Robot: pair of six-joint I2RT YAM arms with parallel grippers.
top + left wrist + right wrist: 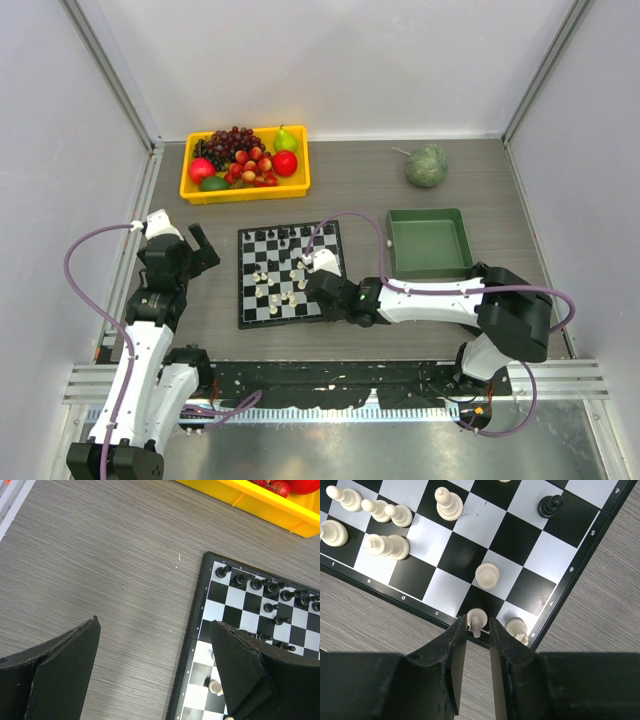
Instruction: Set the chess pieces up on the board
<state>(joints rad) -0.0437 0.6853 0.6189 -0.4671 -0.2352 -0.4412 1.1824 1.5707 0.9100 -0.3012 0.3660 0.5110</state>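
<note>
The board [243,285] lies in the middle of the table with black and cream-white chess pieces [281,283] scattered over it. My right gripper [477,622] hangs over the board's near right corner [570,580]. Its jaws stand slightly apart around an upright white piece [476,616] on a black edge square, with thin gaps on both sides. Another white piece [516,628] stands on the corner square beside it. My left gripper [155,622] is wide open and empty over bare table, just left of the board's edge [200,610]. Black pieces [271,586] line the far rows.
A yellow tray [190,185] of fruit sits at the back left. A green tray [388,245] stands right of the board, close to my right arm [430,300]. A green round fruit [426,165] lies at the back right.
</note>
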